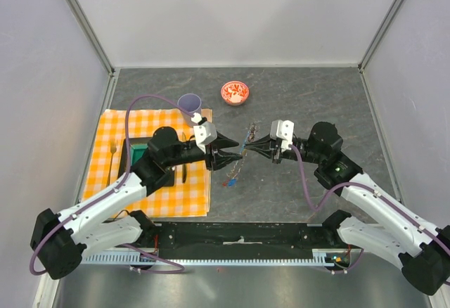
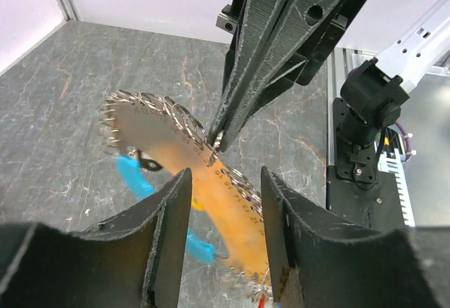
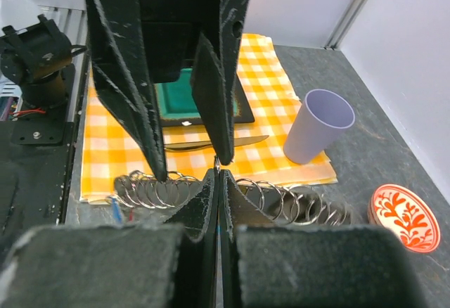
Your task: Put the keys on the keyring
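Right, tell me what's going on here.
Two robot arms meet over the middle of the table. The right hand is shut, pinching the wire of the keyring. The left hand is open, with a finger on either side of the ring. The keys, with coloured tags, sit just below the hands. Whether any key is threaded on yet is not clear.

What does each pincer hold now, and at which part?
The right pincer is shut on the keyring, pinching its thin wire edge. The left pincer stands open, one finger on each side of the ring, and holds nothing.
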{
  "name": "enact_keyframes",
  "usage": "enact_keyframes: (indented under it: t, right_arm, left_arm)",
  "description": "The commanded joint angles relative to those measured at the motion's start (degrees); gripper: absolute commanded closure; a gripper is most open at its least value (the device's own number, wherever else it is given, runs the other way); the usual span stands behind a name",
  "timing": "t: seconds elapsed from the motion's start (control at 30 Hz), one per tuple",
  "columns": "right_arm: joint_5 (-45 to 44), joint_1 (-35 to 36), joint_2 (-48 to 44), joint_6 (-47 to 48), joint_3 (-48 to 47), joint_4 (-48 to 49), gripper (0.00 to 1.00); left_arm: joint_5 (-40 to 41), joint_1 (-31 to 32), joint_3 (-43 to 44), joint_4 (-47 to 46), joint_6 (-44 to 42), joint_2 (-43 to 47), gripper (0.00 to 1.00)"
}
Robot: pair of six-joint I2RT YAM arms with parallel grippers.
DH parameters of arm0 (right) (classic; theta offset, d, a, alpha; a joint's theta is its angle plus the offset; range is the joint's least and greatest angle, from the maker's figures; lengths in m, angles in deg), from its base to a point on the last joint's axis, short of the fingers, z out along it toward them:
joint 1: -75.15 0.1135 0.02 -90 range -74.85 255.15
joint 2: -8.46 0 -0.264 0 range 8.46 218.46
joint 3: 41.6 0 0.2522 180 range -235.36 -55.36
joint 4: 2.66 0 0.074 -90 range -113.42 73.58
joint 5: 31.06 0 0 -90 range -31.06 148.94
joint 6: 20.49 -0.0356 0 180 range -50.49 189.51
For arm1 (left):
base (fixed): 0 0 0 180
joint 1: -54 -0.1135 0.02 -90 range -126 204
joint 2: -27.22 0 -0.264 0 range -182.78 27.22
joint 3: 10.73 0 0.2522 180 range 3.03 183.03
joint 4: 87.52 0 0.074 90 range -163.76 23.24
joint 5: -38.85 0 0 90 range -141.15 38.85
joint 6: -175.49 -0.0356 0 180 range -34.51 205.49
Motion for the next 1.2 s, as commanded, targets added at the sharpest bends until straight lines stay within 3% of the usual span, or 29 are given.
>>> enact_keyframes:
  t: [0.0,0.43,0.77,0.87,0.93,1.17]
  right_arm:
    - [4.47,0.01,-1.69,0.35,-3.02,2.39,1.00]
    - [6.66,0.09,-1.43,0.44,-3.28,0.99,1.00]
    - [8.07,0.09,0.33,0.18,-3.11,0.55,1.00]
    - [8.25,0.09,0.68,0.00,-3.11,0.90,1.00]
    - [8.25,0.01,0.68,-0.09,-3.11,0.99,1.00]
    - [5.62,0.09,0.07,-0.17,-3.37,-1.73,0.97]
  left_arm:
    - [-1.73,0.52,3.29,-0.72,-5.23,-1.49,0.50]
    - [-4.54,0.87,4.17,2.44,-8.75,-1.76,0.78]
    - [-4.02,1.40,4.70,2.97,-9.01,-1.58,0.79]
    - [-3.93,1.49,4.44,2.97,-9.19,-1.32,0.87]
    - [-4.02,1.66,4.61,3.32,-9.62,-1.32,0.97]
    - [0.63,2.63,6.36,9.72,-13.40,-0.62,0.98]
